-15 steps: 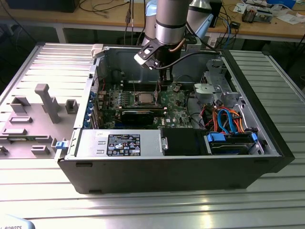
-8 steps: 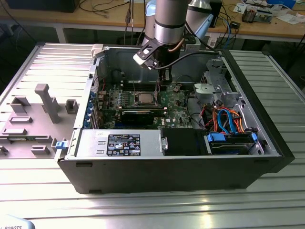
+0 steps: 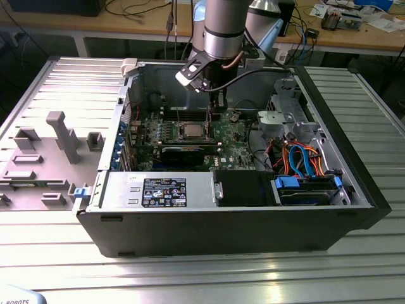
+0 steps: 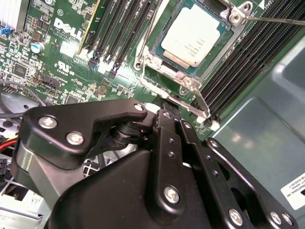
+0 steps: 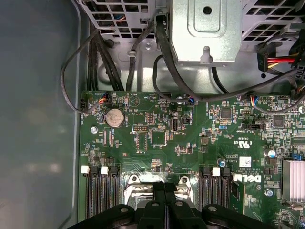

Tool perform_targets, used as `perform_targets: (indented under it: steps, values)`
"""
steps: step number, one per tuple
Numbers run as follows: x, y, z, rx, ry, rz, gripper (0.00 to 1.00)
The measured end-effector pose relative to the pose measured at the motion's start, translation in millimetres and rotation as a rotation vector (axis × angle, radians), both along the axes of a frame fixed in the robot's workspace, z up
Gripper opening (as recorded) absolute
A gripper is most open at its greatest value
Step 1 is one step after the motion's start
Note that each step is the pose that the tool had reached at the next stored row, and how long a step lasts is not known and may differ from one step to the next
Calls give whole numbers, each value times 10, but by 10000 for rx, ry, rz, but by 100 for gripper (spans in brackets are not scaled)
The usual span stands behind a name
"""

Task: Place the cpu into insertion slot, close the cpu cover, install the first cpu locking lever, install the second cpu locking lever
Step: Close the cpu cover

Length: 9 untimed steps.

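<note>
1. A slatted metal table carries an open computer case. A grey fixture tray lies at the case's nine o'clock, on the exterior view's left.
2. Inside the case, the cpu sits flat in the insertion slot, mid-motherboard. In the second wrist view the cpu cover looks to be standing open beside it.
3. The gripper hangs at the chip's one o'clock, just beside the socket. Its jaws are pressed together in both wrist views. No thin locking lever is pinched between them.
4. The chip is probably light, stiff and fragile underneath, so it is best held by its rim. The levers look like springy wire, best taken near the free end.
5. Orange and blue cables lie at three o'clock.
</note>
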<state>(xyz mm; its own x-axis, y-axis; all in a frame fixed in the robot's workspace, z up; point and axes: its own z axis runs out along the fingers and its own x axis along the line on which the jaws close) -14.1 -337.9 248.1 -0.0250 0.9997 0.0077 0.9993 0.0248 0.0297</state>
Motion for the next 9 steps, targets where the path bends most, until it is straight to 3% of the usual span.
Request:
perform_targets:
  steps: [9]
  values:
    - [-76,0,-10,4,2,1,11]
